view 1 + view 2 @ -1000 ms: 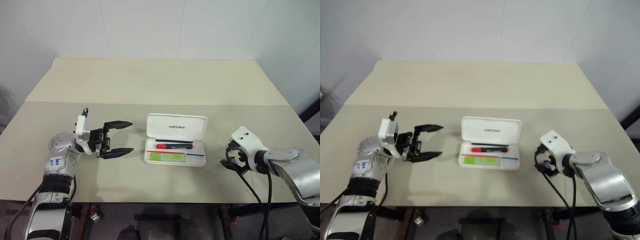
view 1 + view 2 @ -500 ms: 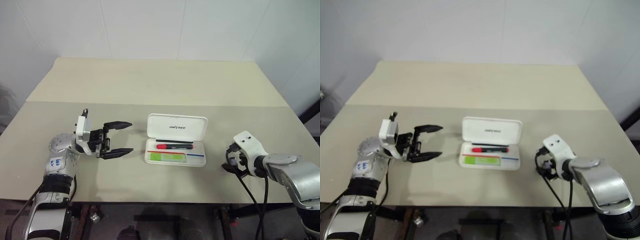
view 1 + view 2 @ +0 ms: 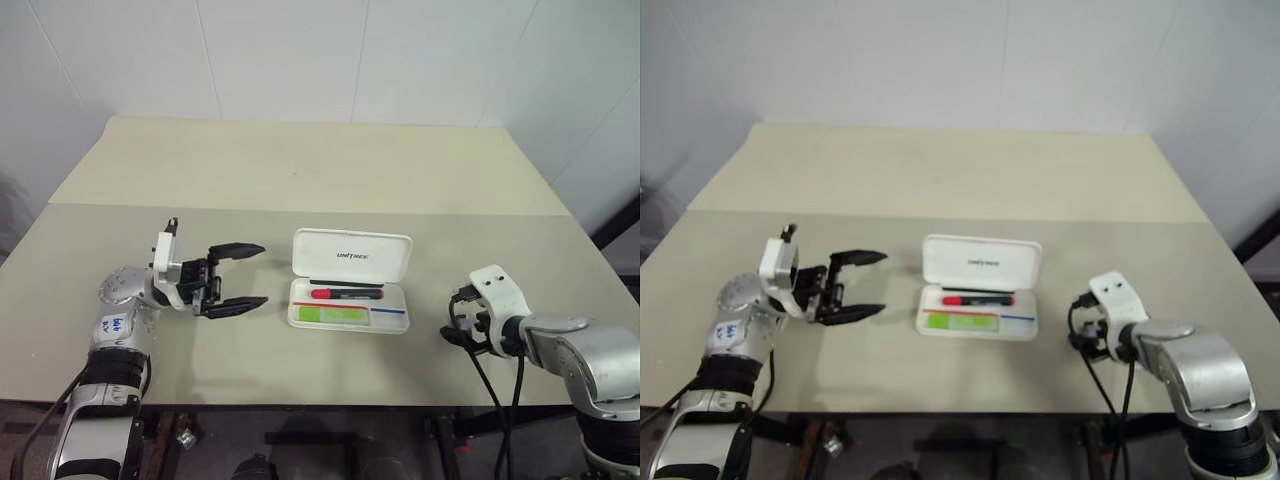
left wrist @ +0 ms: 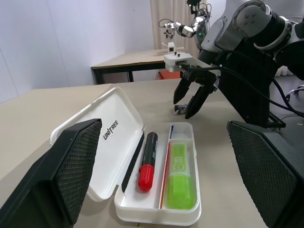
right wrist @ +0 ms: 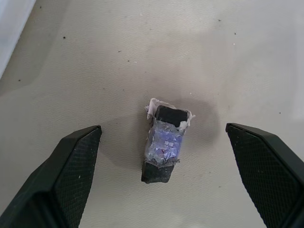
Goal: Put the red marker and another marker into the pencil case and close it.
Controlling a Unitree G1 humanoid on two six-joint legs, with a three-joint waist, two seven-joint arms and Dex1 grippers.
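A white hard-plastic pencil case (image 3: 350,285) with rounded corners lies open near the middle of the beige surface (image 3: 320,170), its hinged lid, printed with small dark lettering, tilted up at the far side. Inside the tray, a short marker with a black barrel and a red cap (image 4: 147,161) lies in the compartment next to the lid, and a bright lime-green highlighter (image 4: 179,176) lies in the compartment beside it, on the side away from the lid; a thin red-and-blue stripe runs between the two. The left gripper (image 3: 238,278) hovers just beside the case on the robot's left, pointing sideways toward it, its two black fingers (image 3: 236,248) spread wide and holding nothing. The right gripper (image 4: 191,97) is near the front edge of the surface, well apart from the case on the robot's right, angled downward with its fingers (image 5: 71,166) spread wide and empty. Between those fingers, on the surface below, lies a small dark stubby object wrapped in clear tape (image 5: 164,145), touched by neither finger.
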